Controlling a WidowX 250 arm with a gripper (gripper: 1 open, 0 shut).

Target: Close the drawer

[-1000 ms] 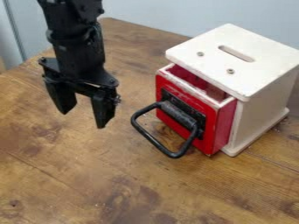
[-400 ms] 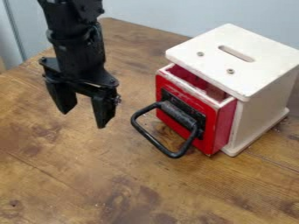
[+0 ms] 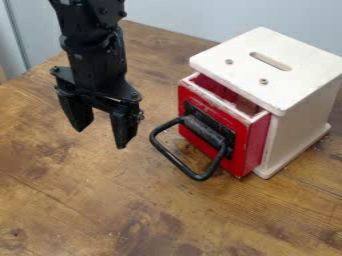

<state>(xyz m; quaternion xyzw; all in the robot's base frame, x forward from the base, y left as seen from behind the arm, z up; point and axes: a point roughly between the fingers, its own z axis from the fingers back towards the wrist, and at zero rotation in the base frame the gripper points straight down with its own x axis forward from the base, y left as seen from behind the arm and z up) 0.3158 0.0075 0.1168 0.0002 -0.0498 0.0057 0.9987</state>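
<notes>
The drawer [image 3: 214, 135] has a glossy red front and stands pulled partway out of the cream wooden box [image 3: 274, 85] on the right. A black latch plate sits on its face, and its large black loop handle [image 3: 185, 152] sticks out above the table toward the left. My gripper [image 3: 102, 125] hangs to the left of the handle, just above the wooden table, apart from it. Its two black fingers point down and stand open with nothing between them.
The wooden table [image 3: 80, 210] stretches to the front and left. The cream box has a slot and two holes in its top. A pale wall and a grey panel rise behind the table at the left.
My gripper has shifted slightly to the right, toward the drawer handle, and a little lower. The drawer has not moved.
</notes>
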